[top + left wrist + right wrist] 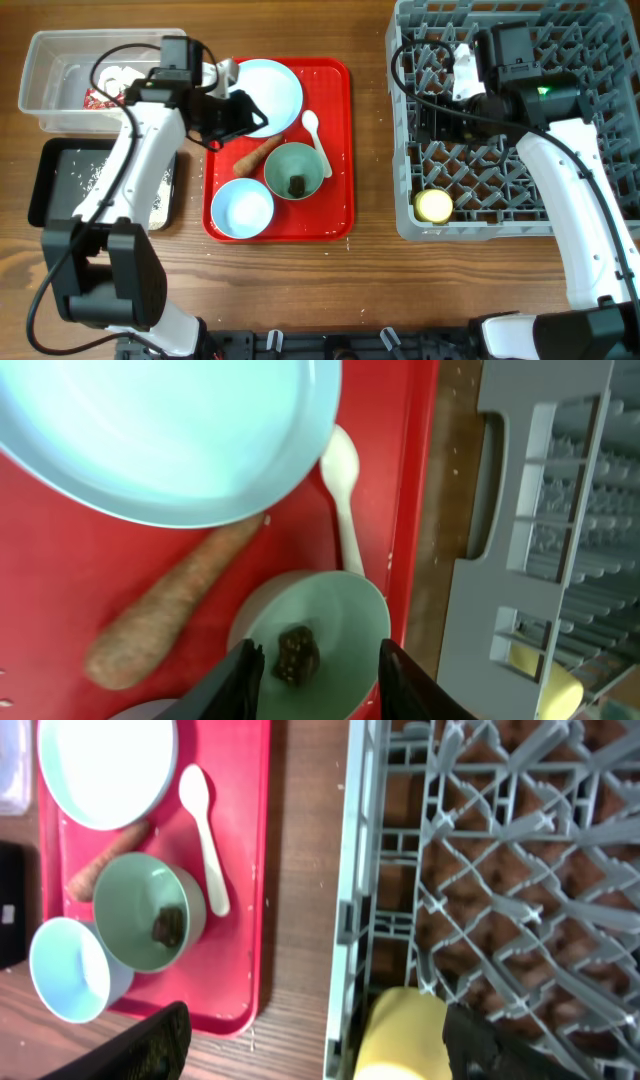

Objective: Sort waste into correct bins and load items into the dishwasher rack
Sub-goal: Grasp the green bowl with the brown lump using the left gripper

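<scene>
My left gripper (238,116) (320,678) is open and empty, above the red tray beside the pale blue plate (272,90) (170,440). Between its fingers I see the green bowl (295,170) (335,625) holding the small brown lump (298,184) (296,655). The carrot piece (258,154) (165,615) and white spoon (315,135) (342,490) lie next to it. A light blue bowl (241,208) sits at the tray's front. My right gripper (437,120) (320,1050) is wide open over the grey dishwasher rack (500,200) (480,870). The yellow cup (434,205) (402,1035) lies in the rack.
The clear tub (45,90) at the back left holds white paper and red wrapper scraps. The black tray (60,185) in front of it holds rice grains. The red tray (340,150) lies between the bins and the rack.
</scene>
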You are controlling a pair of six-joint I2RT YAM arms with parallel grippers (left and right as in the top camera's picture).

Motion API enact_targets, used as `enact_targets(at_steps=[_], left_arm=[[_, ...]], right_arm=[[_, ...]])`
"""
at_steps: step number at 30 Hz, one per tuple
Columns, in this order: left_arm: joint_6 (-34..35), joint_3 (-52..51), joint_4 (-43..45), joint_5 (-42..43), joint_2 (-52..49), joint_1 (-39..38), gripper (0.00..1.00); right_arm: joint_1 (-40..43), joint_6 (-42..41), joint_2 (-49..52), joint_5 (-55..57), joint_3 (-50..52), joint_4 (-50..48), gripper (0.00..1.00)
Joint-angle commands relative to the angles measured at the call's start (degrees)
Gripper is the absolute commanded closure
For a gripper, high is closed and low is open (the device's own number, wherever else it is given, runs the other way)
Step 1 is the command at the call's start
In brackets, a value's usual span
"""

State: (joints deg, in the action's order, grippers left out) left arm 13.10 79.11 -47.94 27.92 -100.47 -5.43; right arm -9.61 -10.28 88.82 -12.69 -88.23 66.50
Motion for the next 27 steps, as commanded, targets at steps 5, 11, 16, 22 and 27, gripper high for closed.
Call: enact_targets(at_steps=[5, 11, 16, 22, 27], left_arm=[[-4.85, 0.72, 1.49, -20.09, -1.86, -19.28, 0.46], [-5.03, 0.72, 1.40, -32.98, -8.31, -29.79, 0.44], [-5.01, 0.72, 1.46, -32.96, -12.48, -29.94, 0.50], [-4.98, 0.72, 1.88, -32.87, -13.14, -29.94, 0.88], [-4.98, 1.27, 1.36, -25.68, -12.87, -29.94, 0.96]], right_arm=[[-0.11, -2.12, 0.11, 1.60, -0.92, -3.30, 0.10], [-0.11, -2.12, 0.11, 1.64, -0.92, -3.04, 0.09], [-0.11, -2.14, 0.11, 1.64, -0.92, -3.06, 0.09], [-0.11, -2.10, 0.11, 1.66, -0.92, -3.08, 0.09], [-0.11, -2.03, 0.11, 1.64, -0.92, -2.80, 0.09]])
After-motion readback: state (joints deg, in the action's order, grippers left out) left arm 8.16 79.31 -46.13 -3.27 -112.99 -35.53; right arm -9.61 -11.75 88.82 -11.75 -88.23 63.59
